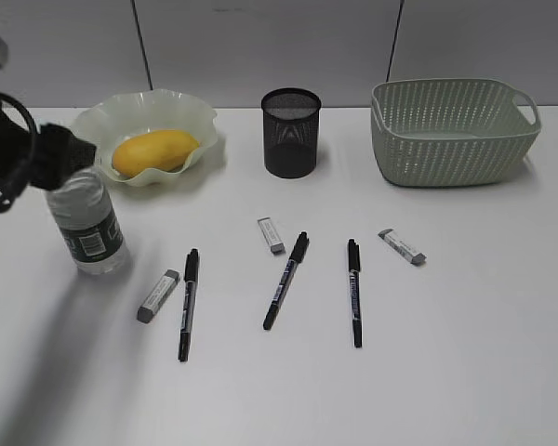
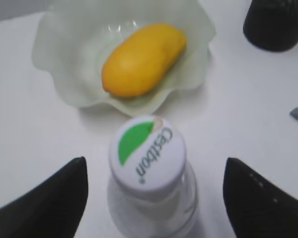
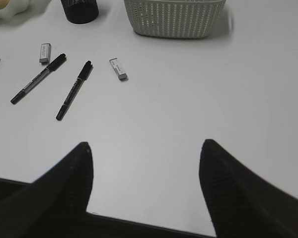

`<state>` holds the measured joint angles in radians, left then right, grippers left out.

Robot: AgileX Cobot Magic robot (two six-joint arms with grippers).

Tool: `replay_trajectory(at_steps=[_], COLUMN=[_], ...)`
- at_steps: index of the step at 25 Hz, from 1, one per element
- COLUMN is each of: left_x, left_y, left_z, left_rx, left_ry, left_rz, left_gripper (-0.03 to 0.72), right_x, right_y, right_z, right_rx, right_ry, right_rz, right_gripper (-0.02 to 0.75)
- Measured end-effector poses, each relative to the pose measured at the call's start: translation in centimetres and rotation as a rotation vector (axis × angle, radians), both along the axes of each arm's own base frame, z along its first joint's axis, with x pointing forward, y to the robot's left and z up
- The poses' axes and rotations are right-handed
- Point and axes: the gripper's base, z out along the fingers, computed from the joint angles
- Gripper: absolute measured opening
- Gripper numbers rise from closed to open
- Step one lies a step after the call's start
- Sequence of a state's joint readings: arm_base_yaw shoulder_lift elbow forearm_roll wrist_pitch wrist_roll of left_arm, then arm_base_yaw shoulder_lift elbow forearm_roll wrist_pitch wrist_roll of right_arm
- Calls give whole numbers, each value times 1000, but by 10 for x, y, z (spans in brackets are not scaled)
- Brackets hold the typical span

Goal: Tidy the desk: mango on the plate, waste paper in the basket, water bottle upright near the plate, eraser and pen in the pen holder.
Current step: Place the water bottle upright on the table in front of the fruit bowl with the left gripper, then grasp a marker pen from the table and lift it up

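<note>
Water bottle stands upright on the table just in front of the plate, mango already lying in the plate. Left gripper straddles the bottle's capped top with its fingers wide and clear of it on both sides, so the bottle is let go, not held. Step in hand looks like the release: best to lift straight up and away so neither finger clips the cap and tips the bottle into the plate rim. Right gripper hangs spread and empty over bare table. Three pens, e.g. the middle pen, and three erasers, e.g. the middle eraser, lie loose; pen holder and basket stand at the back. No waste paper visible.
</note>
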<state>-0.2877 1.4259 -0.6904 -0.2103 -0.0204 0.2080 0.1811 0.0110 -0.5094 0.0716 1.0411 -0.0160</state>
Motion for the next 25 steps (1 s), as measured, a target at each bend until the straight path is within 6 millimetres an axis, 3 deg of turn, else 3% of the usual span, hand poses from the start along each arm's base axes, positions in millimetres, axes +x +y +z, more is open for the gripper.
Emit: replay_trajectory(at_steps=[5,9,11,15,20,25], left_x=[-37,-86,-121,-176,-235,-270], left_y=[17,42,54,71,83,84], left_z=[67,104,120,125,114,97], left_rx=[-73,-98,-102,-76,-31,-27], left_ry=[-181,-212,-239,-195,-98,-82], left_rz=[23,63,87,199,326,401], left_gripper=[626,573,566,554,550,545], right_x=[0,0,0,0,0,0], right_y=[0,0,0,0,0,0], right_z=[0,0,0,0,0,0], right_rx=[0,0,0,0,-1,-1], right_ry=[0,0,0,0,-1,-1], right_rz=[0,0,0,0,-1,-1], right_gripper=[528,528,528,528,528,528])
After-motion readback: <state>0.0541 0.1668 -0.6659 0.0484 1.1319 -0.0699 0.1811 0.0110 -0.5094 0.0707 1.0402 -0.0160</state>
